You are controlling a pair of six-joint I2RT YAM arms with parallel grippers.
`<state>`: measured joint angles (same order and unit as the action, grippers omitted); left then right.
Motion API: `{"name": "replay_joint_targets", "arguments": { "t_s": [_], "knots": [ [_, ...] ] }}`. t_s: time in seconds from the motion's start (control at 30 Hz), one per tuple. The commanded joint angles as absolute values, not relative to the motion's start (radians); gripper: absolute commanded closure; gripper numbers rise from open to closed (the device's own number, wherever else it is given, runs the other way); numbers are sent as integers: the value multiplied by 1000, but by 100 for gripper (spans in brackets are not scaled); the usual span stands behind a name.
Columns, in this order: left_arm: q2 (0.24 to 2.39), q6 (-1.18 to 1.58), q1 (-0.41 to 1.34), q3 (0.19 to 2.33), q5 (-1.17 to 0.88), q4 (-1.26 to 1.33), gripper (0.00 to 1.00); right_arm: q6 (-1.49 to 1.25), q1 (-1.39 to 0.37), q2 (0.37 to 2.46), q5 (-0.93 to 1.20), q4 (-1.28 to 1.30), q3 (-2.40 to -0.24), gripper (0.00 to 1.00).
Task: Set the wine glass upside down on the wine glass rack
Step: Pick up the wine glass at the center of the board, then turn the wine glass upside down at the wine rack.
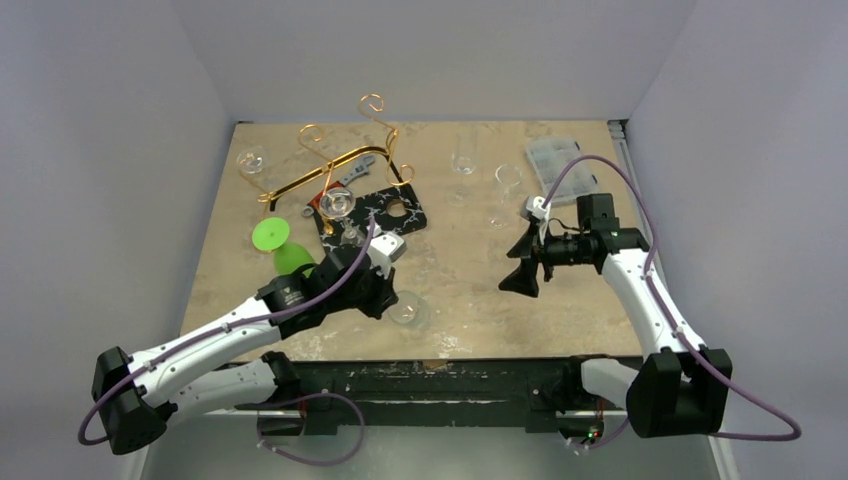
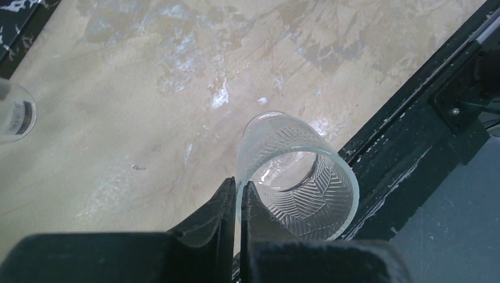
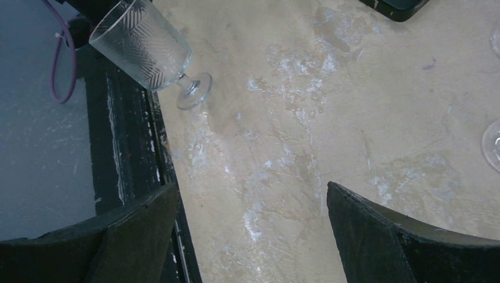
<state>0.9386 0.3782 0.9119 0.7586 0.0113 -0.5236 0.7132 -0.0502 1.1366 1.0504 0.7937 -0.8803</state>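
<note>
A: Nearest first. The left gripper (image 2: 237,187) is pinched tight on the rim wall of the wine glass (image 2: 295,177); one finger looks to be inside the bowl, the other outside.

B: And where's the glass?

A: Close to the near edge of the table (image 1: 470,285), about mid-width. It's tilted right over, mouth toward the gripper, stem and foot pointing away. Can't tell if the foot touches the top.

B: How'll it handle?

A: My guess is light, rigid, brittle and slick. It's thin clear glass w/ a cut leaf pattern. A rim pinch loads the thinnest part and could slip or chip. The stem looks the safer hold, esp. since the foot prob. has to hang in the wire.

B: R side?

A: The right gripper (image 3: 252,188) has its fingers wide apart and holds nothing. It hovers over bare table, well apart from the glass.

B: Farther back?

A: A green glass (image 1: 272,237) lies beside the L arm. Past it is a black veined board (image 1: 390,210), and behind that is the wine glass rack (image 1: 295,184), gold wire, far left. It's well apart from the held glass, so inverting and hanging are both yet to do.
</note>
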Motion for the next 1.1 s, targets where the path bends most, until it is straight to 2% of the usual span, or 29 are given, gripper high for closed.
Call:
{"name": "replay_joint_targets", "arguments": {
  "t_s": [0.0, 0.57, 1.07],
  "knots": [
    [904, 379, 948, 740, -3, -277, 100, 696, -46, 1172, 1124, 838, -914, 6],
    [930, 379, 1056, 678, 175, 32, 100, 399, -47, 1157, 1112, 586, -825, 9],
    [951, 363, 1098, 673, 262, 115, 100, 300, -46, 1170, 1193, 492, -790, 9]
  ]
}}
